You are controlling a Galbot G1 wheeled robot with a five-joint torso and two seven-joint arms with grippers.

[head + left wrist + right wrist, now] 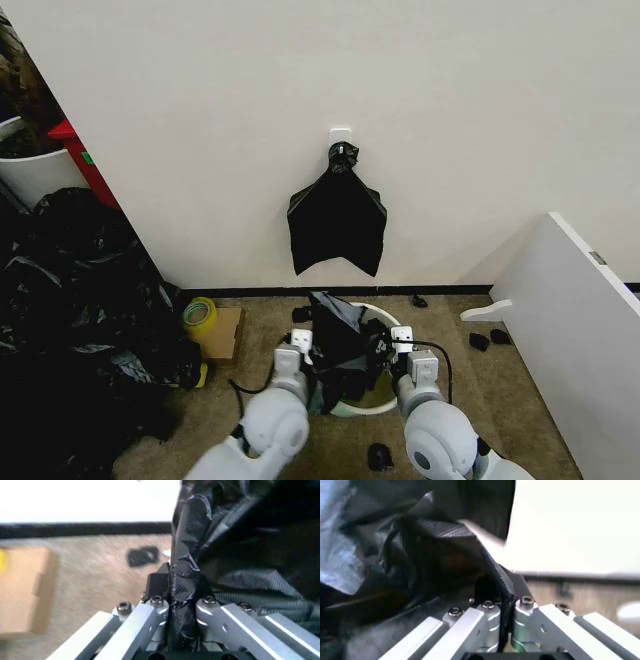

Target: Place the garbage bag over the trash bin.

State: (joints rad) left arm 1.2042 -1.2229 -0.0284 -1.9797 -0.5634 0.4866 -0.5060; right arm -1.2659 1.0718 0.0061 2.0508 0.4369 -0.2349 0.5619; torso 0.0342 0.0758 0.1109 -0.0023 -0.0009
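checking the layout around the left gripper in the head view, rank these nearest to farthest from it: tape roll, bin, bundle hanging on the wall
1. Bin: right beside the left gripper, which is shut on the garbage bag over it.
2. Tape roll: on the floor to the robot's left, on a cardboard piece.
3. Bundle: up on the wall, ahead.

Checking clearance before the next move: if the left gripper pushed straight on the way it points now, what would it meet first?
The left gripper is already shut on a fold of the garbage bag, so more bag comes first. Beyond that lie carpet and the wall's black baseboard; depth is unclear.
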